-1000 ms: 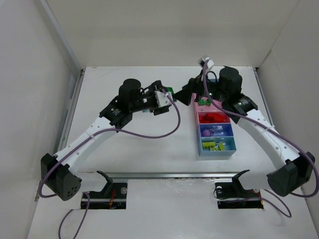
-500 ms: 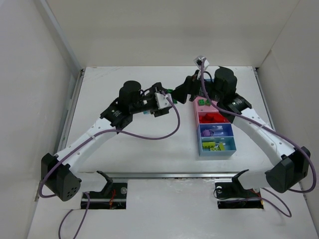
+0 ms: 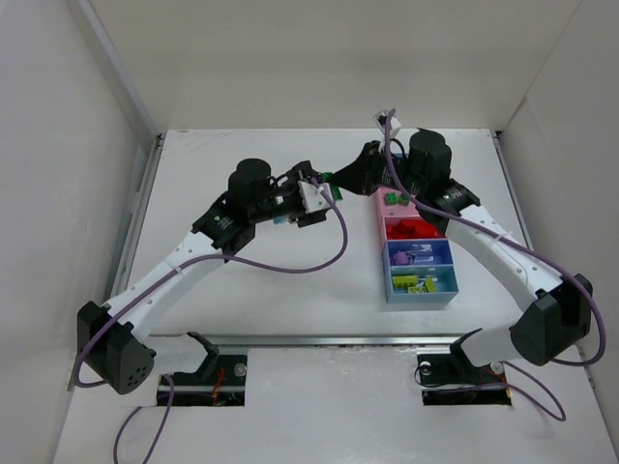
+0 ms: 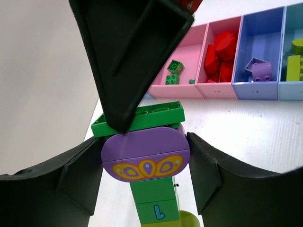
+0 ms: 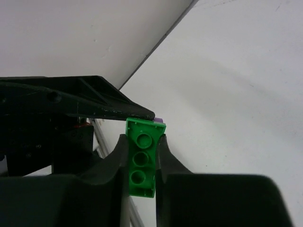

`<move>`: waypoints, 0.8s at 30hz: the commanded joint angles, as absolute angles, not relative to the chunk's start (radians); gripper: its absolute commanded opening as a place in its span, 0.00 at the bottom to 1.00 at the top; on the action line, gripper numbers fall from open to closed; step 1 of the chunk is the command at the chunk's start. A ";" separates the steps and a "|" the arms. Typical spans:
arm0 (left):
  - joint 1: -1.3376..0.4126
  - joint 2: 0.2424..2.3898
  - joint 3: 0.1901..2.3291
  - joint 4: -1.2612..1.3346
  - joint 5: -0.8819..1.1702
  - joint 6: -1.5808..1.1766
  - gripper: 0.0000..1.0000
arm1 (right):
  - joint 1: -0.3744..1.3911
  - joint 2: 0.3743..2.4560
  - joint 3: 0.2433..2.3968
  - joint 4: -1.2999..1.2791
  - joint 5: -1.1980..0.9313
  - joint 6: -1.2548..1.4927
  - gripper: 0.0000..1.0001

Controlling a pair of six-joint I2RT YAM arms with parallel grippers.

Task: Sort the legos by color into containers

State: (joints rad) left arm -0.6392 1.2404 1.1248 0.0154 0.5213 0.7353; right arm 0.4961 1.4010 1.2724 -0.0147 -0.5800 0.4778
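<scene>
Left gripper (image 4: 146, 165) clamps the purple oval plastic brick (image 4: 144, 146), right gripper (image 5: 141, 146) the flat green plastic plate (image 5: 140, 163) above it; best separated by tilting, not pulling straight

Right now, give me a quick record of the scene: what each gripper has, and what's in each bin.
left gripper: shut on purple piece
right gripper: shut on green plate, which sits on top of the purple piece
under the purple piece: green brick
first pink bin, nearer the grippers: green bricks
second pink bin: red bricks
blue bin: purple bricks
light blue bin: yellow-green bricks
</scene>
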 commanded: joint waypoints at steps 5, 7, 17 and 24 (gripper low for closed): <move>-0.640 1.198 1.114 0.051 0.554 0.709 0.00 | 0.503 1.373 1.240 0.080 -0.647 0.454 0.00; -0.640 1.198 1.083 0.038 0.540 0.709 0.00 | 0.473 1.332 1.201 0.104 -0.637 0.454 0.00; -0.630 1.198 1.035 0.051 0.492 0.672 0.00 | 0.403 1.285 1.121 0.115 -0.569 0.445 0.00; -0.621 1.198 1.017 0.031 0.483 0.683 0.00 | 0.385 1.276 1.101 0.115 -0.534 0.445 0.00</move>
